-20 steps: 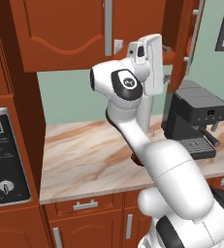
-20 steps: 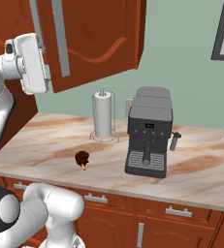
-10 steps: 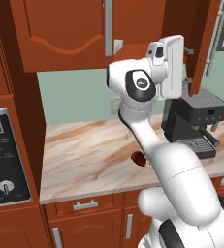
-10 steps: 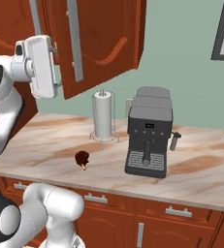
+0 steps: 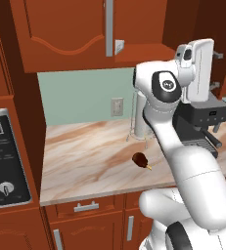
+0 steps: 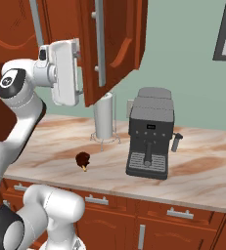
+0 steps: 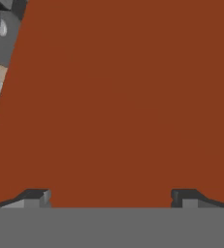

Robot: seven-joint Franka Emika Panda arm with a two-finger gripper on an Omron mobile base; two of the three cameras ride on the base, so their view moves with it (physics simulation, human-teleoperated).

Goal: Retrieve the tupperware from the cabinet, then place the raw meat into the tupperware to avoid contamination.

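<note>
Raw meat (image 5: 140, 159) lies on the marble bench (image 5: 85, 166) in the left base view, near the paper-towel roll (image 5: 140, 117); cabinet (image 5: 70, 29) overhead. Right base view: cabinet door (image 6: 112, 44) swung open, white hand beside its inner edge, coffee machine (image 6: 150, 139) right of the meat. Hand view: end effector (image 7: 111, 196) released, fingertips spread wide against red-brown wood.
</note>
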